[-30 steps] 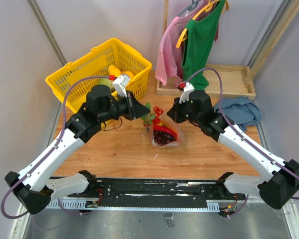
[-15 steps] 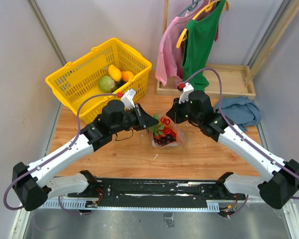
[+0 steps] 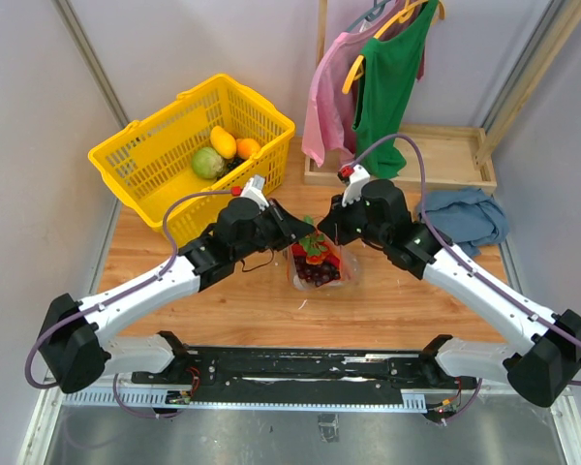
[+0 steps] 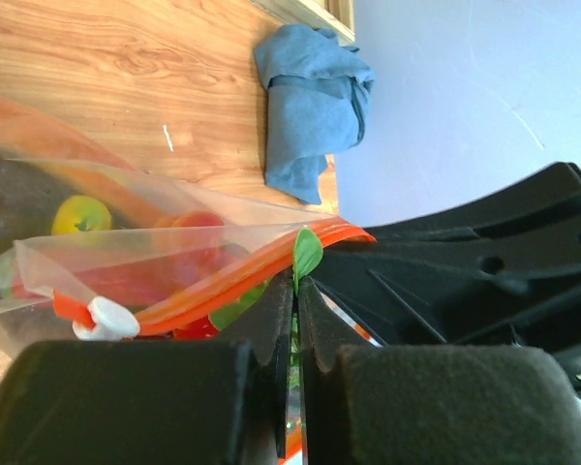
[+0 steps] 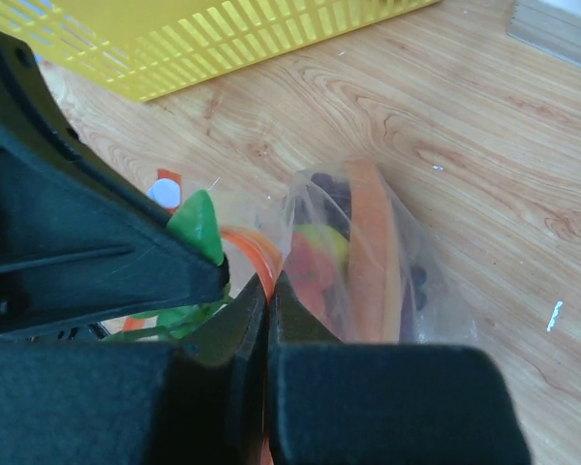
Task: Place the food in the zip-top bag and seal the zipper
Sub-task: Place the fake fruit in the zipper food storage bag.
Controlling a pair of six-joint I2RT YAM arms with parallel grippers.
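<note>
- While the two claws meet tip to tip over the bag mouth, left claw [image 4: 295,281] is pressed together on a leafy piece [image 4: 307,254]; the green leaf tip pokes out just past its fingertips.
- Right claw [image 5: 268,286] is pinched tight on the mouth edge of the zip-top bag [image 3: 344,276]. The red-orange zipper [image 4: 223,286] runs straight into its fingers.
- Bag lies on the worktop [image 3: 242,300] directly below both claws, with its mouth lifted toward them.
- Inside the bag, just beyond the right claw's tips: long orange-brown piece [image 5: 373,242], with dark grape bunch [image 3: 318,273] beside and under it.
- Small yellow piece [image 4: 80,215] sits in the bag, ahead of the left claw and to its side.
- White tab [image 4: 107,318] sits on the zipper strip, close beside the left claw's fingers.
- Left wrist view: red shape behind the plastic under the zipper, can't tell what it is.
- Yellow basket [image 3: 155,155] is well apart, behind the left claw; it holds a few fruit pieces.
- Blue cloth [image 4: 315,97] is crumpled on the worktop, past the right claw.
</note>
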